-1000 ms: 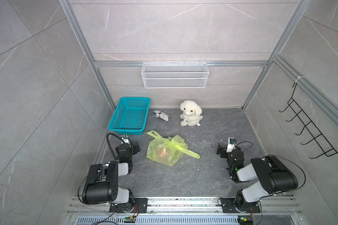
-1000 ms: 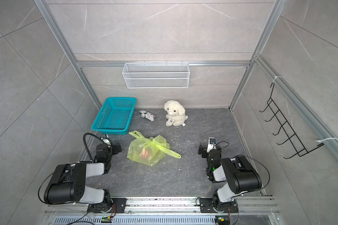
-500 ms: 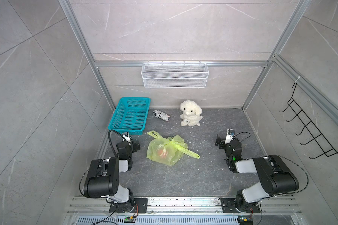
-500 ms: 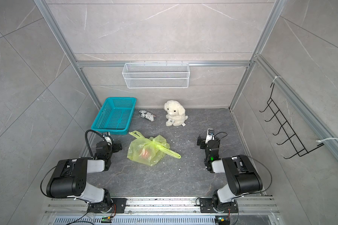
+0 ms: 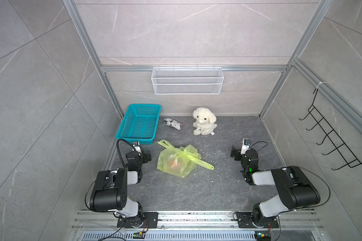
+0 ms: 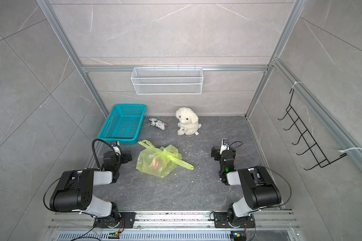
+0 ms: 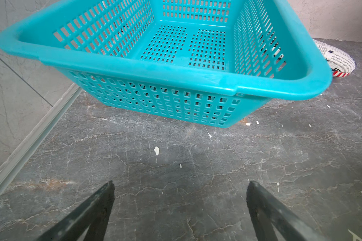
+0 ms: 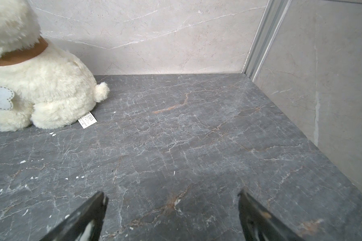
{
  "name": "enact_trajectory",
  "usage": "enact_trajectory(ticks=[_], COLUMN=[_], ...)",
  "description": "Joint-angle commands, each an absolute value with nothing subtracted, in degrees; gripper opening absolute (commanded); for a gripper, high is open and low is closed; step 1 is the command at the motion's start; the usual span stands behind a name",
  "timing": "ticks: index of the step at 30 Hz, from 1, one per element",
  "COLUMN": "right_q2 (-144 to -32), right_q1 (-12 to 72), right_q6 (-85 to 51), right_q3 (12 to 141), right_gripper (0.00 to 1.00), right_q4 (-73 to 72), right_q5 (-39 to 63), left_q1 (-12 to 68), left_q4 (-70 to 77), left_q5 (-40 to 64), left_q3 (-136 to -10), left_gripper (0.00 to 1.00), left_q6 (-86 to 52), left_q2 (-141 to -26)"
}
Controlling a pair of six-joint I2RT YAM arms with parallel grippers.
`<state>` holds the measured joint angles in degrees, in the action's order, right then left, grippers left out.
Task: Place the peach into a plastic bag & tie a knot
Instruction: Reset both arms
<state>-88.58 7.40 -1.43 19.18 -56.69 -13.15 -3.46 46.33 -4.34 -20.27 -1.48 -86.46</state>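
The yellow-green plastic bag point(image 5: 177, 164) point(image 6: 158, 164) lies on the dark floor between the two arms, and no gripper touches it. An orange peach point(image 5: 172, 163) point(image 6: 155, 164) shows through its film. The handle strips are bunched into a knot point(image 5: 183, 153) point(image 6: 163, 154), with one strip end trailing right and a handle loop lying toward the basket. My left gripper point(image 5: 141, 155) point(image 6: 121, 155) point(image 7: 180, 185) is open and empty, left of the bag and facing the basket. My right gripper point(image 5: 241, 150) point(image 6: 222, 151) point(image 8: 171, 194) is open and empty, well right of the bag.
A teal mesh basket point(image 5: 139, 137) point(image 7: 155, 71) stands at the back left, right in front of the left gripper. A rolled newsprint-patterned thing point(image 5: 172, 124) and a white plush dog point(image 5: 204, 122) point(image 8: 40, 89) sit near the back wall. A wire shelf point(image 5: 187, 83) hangs above.
Both grippers have shifted slightly toward the back wall, the right one more. The bag has not moved, and both grippers stay open.
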Motion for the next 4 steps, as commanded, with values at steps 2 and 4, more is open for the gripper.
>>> enact_trajectory(ticks=[2,4], right_q2=[-88.1,-88.1], right_q1=[7.8,7.8], right_q6=[-0.7,-0.7], right_q3=[19.1,19.0], right_gripper=[1.0,1.0], right_q4=[-55.5,-55.8], right_q5=[-14.0,-14.0], left_q1=[-3.4,-3.4], left_q4=[48.3,48.3], left_q5=[-4.2,-4.2], left_q3=[-20.7,-20.7], left_gripper=[1.0,1.0], left_q6=[-1.2,-1.2], left_q2=[-86.0,-86.0])
